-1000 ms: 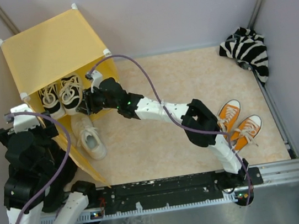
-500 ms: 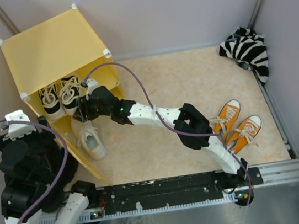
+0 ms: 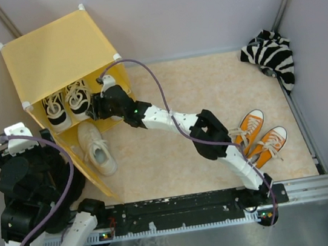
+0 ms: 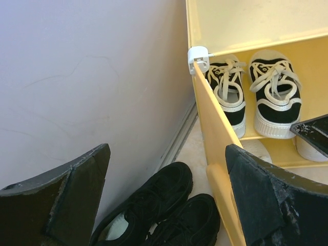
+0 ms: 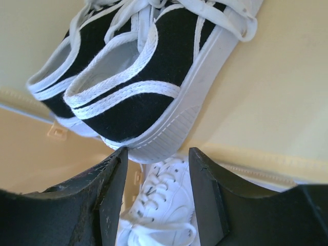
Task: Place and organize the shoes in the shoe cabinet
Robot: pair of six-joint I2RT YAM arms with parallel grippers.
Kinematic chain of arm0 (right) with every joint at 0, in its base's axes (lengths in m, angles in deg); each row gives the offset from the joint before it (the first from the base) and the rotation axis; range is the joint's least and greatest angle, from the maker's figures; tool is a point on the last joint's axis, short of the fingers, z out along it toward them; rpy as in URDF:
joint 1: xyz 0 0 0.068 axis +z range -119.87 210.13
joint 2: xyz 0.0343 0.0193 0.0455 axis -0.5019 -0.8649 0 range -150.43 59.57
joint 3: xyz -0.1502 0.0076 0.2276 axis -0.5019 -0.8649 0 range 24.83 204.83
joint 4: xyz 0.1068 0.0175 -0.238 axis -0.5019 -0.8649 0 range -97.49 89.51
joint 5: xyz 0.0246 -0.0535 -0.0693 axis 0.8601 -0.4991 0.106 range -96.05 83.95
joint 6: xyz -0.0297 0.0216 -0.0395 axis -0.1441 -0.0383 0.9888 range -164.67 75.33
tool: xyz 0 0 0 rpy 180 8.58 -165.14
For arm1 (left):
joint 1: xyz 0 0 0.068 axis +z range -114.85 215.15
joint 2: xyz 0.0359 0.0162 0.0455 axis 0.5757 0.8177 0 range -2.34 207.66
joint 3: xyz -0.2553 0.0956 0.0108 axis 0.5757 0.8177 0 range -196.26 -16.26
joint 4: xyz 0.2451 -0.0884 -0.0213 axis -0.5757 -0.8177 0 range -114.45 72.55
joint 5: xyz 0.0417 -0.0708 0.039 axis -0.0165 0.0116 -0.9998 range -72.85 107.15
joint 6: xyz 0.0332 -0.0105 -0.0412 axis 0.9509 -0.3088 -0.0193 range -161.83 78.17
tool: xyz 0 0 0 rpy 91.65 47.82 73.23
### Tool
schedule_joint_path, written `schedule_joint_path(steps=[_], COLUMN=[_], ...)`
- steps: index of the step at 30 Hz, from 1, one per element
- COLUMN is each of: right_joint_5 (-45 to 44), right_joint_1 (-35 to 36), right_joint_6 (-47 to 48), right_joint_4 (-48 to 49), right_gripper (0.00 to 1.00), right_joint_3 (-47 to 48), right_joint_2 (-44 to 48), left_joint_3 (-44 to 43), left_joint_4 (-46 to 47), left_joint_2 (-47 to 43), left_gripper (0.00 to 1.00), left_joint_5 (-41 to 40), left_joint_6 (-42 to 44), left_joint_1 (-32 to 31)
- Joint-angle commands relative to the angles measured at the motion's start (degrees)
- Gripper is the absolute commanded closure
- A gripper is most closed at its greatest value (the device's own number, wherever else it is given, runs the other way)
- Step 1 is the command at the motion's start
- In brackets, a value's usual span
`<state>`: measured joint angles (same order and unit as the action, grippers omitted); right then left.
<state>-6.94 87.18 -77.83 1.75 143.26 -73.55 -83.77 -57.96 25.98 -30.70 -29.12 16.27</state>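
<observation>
Two sneakers (image 3: 66, 104) side by side on cabinet (image 3: 57, 55) shelf, another shoe (image 3: 97, 149) below

black-and-white shoes (image 3: 66, 104) fill shelf, white shoe (image 3: 97, 149) blocks cabinet (image 3: 57, 55) mouth

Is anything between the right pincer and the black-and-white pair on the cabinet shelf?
Nothing visible. The right pincer is open just off the heel of the nearer black-and-white sneaker on the shoe cabinet shelf, with hardly any space between. A white sneaker lies lower down, out of the path.
</observation>
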Motion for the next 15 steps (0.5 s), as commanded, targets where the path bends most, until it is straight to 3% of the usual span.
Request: schedule_joint_path(steps=[1,8,15], right_joint_5=[-0.62,2.12,8.96], right_joint_1=[-1.24,-1.42,-1.27], right_joint_6=[1.14,2.04,0.36], right_joint_4=[3.45,2.34,5.32], right_gripper=[0.49,0.49,0.49], right_joint_3=[5.89,14.21,14.81], right_joint_2=[-2.90,-7.81,-9.81], left_joint_3=[0.83,1.18,2.55], left_joint_4=[2.16,2.76,3.84], left_joint_2=[0.07,0.44,0.51], left_gripper=[0.01,0.01,0.01], left_joint_5=[0.22,0.15,0.37], left_joint_6=[0.70,0.86,1.26], left_joint_1=[-0.02,-0.02,-0.01])
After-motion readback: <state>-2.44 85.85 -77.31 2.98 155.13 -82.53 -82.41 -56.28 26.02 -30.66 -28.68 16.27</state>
